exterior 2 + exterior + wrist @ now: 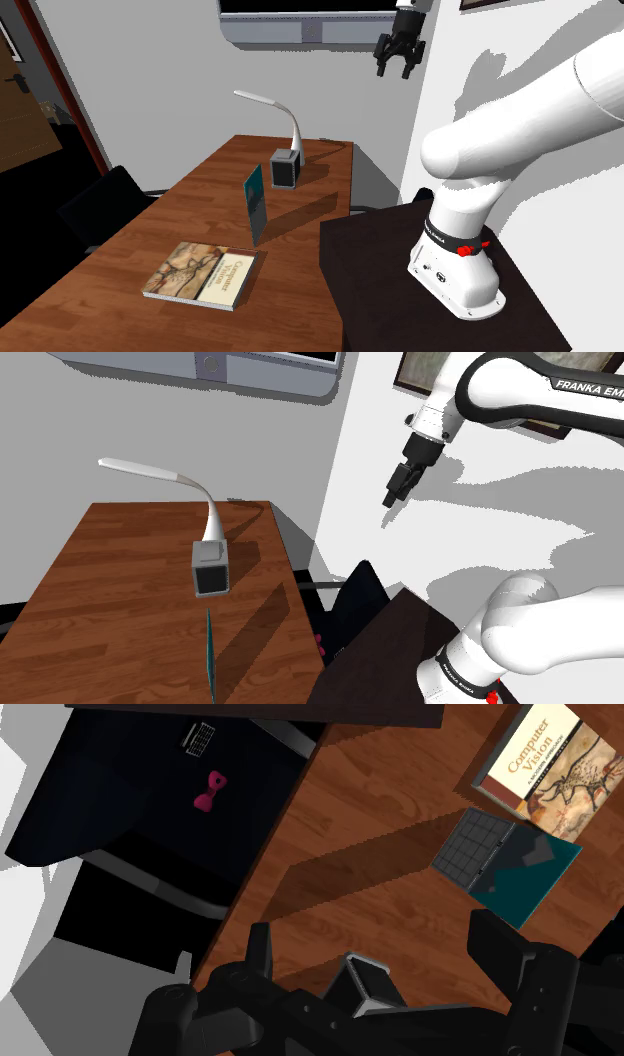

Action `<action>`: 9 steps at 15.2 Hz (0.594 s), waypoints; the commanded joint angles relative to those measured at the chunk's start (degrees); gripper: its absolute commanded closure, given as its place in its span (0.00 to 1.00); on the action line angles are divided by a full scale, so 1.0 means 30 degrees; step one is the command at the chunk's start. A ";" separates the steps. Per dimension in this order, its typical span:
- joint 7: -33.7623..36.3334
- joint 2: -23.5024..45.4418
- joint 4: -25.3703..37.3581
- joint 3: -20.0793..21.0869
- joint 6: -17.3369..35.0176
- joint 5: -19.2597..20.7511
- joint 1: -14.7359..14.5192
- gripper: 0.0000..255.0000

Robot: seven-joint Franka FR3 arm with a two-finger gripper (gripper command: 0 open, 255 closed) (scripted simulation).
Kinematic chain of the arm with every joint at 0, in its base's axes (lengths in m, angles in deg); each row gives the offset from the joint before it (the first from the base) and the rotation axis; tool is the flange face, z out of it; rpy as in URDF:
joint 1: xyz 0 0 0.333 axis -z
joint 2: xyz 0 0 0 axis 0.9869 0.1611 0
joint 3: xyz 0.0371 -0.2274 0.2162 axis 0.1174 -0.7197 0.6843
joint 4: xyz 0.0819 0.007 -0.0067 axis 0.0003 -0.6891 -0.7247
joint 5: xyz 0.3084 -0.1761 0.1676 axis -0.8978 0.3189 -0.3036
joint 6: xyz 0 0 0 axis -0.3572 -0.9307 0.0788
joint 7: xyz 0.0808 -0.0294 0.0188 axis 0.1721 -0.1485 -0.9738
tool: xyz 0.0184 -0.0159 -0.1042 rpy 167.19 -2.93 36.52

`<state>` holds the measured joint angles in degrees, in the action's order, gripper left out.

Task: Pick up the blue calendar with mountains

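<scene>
Nearest in the second exterior view, the white arm (455, 250) rises from its dark stand (375, 260), which sits just beside the wooden counter (190, 215). At the counter's near end a book (205, 273) lies flat, its cover reading "Computer Vision" in the wrist view. Just beyond it stands the calendar (255, 203), upright and apart from the book. It is a thin teal panel, seen edge-on in the shoulder view. From the wrist it shows a dark grid page and a teal face with darker grey shapes. Farther along, near the wall, sits a lamp (286, 165) with a white base and a curved white neck, its shadow falling behind it and a separate grey cube in front. A dark chair (100, 210) stands beside the counter at the second exterior view's left. The tool (395, 70) hangs high up by the wall, above the lamp's end of the counter and well apart from the calendar. Its two black fingers are released and spread, clasping nothing. Behind it on the grey wall hangs a pale-framed dark screen (280, 32).
</scene>
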<state>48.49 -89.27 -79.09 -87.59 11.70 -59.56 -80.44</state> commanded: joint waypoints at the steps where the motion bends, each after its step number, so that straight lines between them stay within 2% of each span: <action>1: 0.0000 0.0000 0.0000 0.0000 0.0000 0.0000 0.0000 0.00; 9: 0.3946 0.1030 -0.1750 0.3347 0.2477 -0.1819 -0.1012 0.00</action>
<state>58.79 -87.24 -83.90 -78.85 17.73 -64.29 -83.08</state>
